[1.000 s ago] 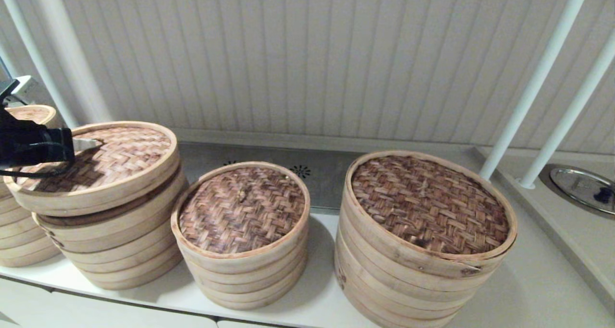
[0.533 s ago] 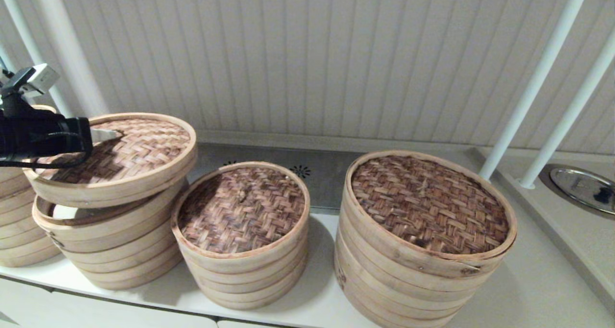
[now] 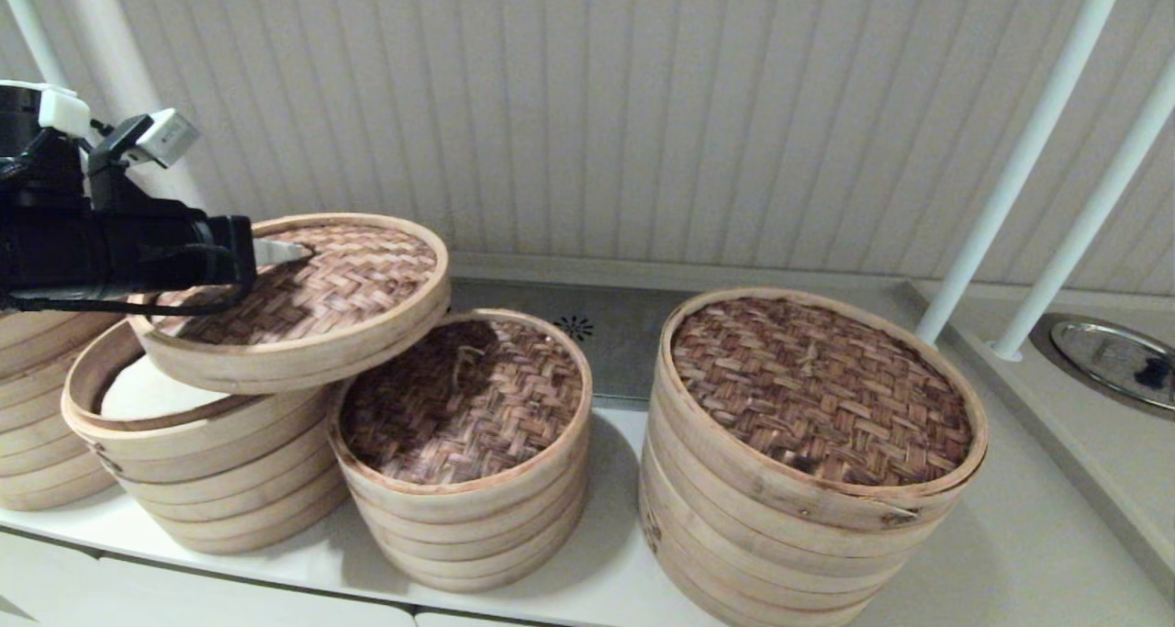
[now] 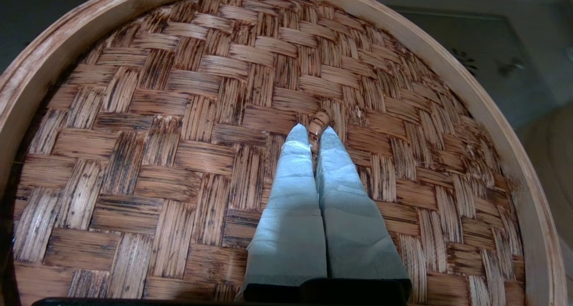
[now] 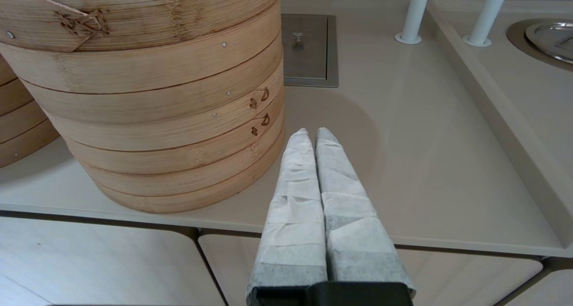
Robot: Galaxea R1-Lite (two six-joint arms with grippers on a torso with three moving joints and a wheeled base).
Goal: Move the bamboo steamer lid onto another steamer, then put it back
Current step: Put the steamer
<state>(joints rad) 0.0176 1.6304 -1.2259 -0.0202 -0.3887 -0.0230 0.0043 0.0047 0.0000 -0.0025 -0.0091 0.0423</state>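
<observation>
No text, label, brand, number or sign can be read anywhere here.

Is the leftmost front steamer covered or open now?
Open. The bamboo steamer lid is lifted off, tilted, held by the left gripper; the steamer's white liner shows.

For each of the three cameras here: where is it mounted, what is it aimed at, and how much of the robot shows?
Head view: high on the robot, looking forward and down at the steamers; the left arm shows at left.
Left wrist view: behind the left end effector, shut on the loop handle of the bamboo steamer lid.
Right wrist view: behind the shut right end effector, low before the counter, beside the widest steamer.
Shared: head and left wrist views both show the lifted lid.
</observation>
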